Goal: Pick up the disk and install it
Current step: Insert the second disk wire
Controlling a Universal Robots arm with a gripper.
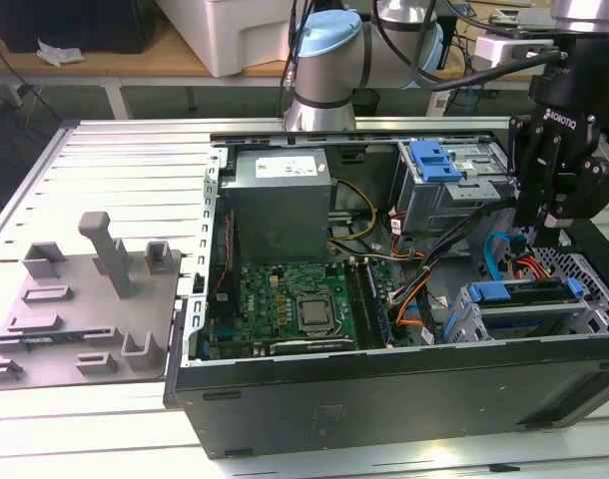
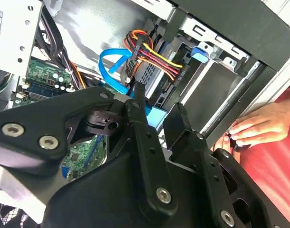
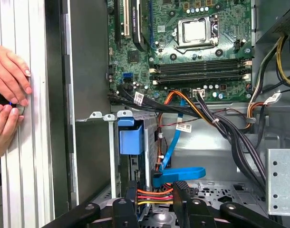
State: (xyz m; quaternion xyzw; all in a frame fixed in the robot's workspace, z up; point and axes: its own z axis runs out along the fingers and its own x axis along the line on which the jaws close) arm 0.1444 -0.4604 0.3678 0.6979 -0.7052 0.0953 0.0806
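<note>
The disk (image 3: 133, 164) stands on edge in the drive cage (image 3: 100, 142) at the case's front corner, its blue bracket tab (image 3: 130, 137) on top. In the second wrist view the disk (image 2: 152, 76) has red, yellow and black power wires (image 2: 157, 54) and a blue data cable (image 2: 111, 66) at its end. In the exterior view the blue bracket (image 1: 509, 292) lies at the exterior view's right. My gripper (image 1: 542, 238) hangs just above that end of the cage. Its black fingers (image 3: 125, 209) are apart, open, with nothing between them, in both wrist views; gripper (image 2: 159, 111).
The open computer case (image 1: 384, 389) holds a motherboard (image 1: 295, 304), a grey power supply box (image 1: 280, 195) and a second cage with blue tabs (image 1: 434, 160). A grey fixture (image 1: 85, 309) lies at the exterior view's left. A person's hands (image 3: 7, 95) rest on the rail beside the case.
</note>
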